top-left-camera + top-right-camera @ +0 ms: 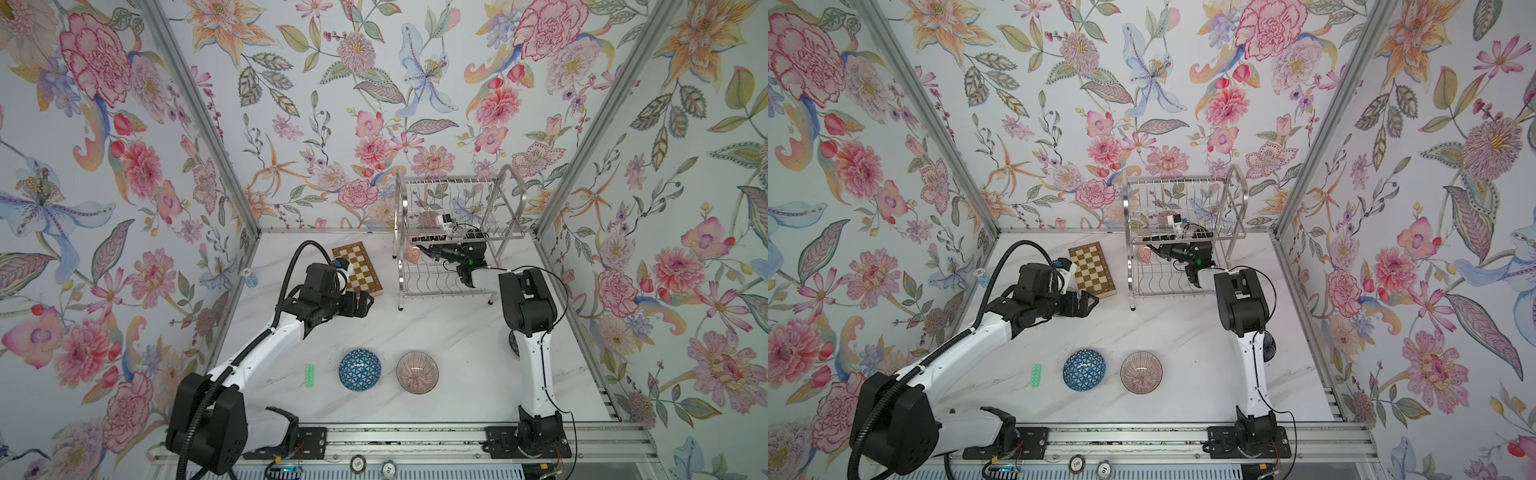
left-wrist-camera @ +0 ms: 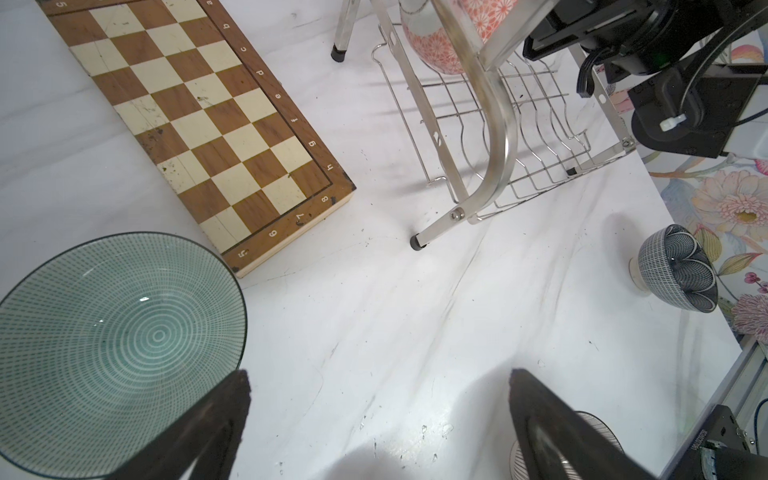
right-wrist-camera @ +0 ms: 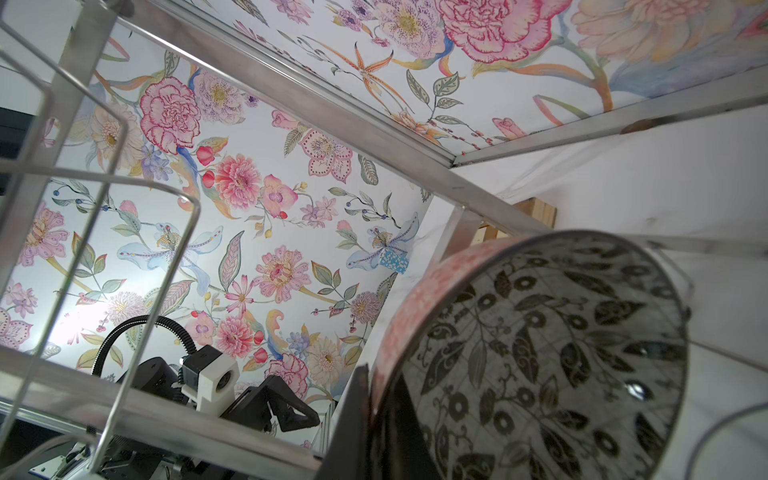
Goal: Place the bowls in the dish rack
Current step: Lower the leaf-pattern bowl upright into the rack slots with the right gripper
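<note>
My right gripper point(image 3: 380, 374) is shut on the rim of the black-and-white floral bowl point(image 3: 540, 353), held on edge between the tiers of the dish rack point(image 1: 449, 181); in both top views its red-latticed outside point(image 1: 412, 253) shows at the rack's left end. The left gripper point(image 2: 378, 374) hangs open and empty over bare table right of the mint green bowl point(image 2: 116, 353), which the arm hides from above. At the table's front sit the blue triangle-patterned bowl point(image 1: 360, 370) and the pinkish bowl point(image 1: 417, 371). A black-and-white striped bowl point(image 2: 677, 274) stands by the right wall.
A brown-and-white chessboard point(image 1: 357, 268) lies left of the rack, close to the left gripper point(image 1: 365, 301). A small green block point(image 1: 309, 375) lies left of the blue bowl. A small blue-and-white object point(image 1: 249, 277) sits at the left wall. Flowered walls enclose the table.
</note>
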You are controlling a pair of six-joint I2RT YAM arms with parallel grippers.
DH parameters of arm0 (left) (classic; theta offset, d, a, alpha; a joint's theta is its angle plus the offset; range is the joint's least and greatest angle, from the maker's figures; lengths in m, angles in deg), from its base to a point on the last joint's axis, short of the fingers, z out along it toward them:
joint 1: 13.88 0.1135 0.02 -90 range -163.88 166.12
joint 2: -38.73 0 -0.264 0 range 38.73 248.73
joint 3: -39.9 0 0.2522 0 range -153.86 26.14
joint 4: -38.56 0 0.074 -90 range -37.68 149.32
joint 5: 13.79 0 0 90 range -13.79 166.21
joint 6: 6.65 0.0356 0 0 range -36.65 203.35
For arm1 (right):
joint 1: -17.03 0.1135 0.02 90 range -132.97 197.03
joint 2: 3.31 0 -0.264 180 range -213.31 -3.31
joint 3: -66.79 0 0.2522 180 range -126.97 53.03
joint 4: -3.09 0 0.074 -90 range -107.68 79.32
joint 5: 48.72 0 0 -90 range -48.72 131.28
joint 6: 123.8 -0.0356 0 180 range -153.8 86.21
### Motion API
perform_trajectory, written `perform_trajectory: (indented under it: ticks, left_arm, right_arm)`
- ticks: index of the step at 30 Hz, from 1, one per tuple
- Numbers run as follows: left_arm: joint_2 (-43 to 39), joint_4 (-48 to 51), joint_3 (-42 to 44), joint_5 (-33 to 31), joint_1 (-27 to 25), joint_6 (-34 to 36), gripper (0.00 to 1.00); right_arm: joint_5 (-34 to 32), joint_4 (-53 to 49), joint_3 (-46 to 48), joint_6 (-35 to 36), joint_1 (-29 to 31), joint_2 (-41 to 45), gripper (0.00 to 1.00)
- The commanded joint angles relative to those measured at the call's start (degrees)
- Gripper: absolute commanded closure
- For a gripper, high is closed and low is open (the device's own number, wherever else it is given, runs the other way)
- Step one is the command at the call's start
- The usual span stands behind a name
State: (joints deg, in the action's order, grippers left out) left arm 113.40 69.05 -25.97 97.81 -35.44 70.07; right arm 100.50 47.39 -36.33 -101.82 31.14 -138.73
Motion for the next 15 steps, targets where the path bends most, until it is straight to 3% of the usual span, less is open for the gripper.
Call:
perform_trajectory:
  ticks: [1, 15]
  left_arm:
    - [0.0, 1.9, -2.3, -1.2, -0.8, 1.3, 0.01]
    - [0.3, 2.2, -2.9, -1.7, -1.1, 1.8, 0.01]
  right_arm:
    - [1.1, 1.4, -2.8, -0.9, -0.5, -0.8, 1.0]
    - [1.1, -3.1, -5.1, 1.3, -0.4, -2.5, 1.0]
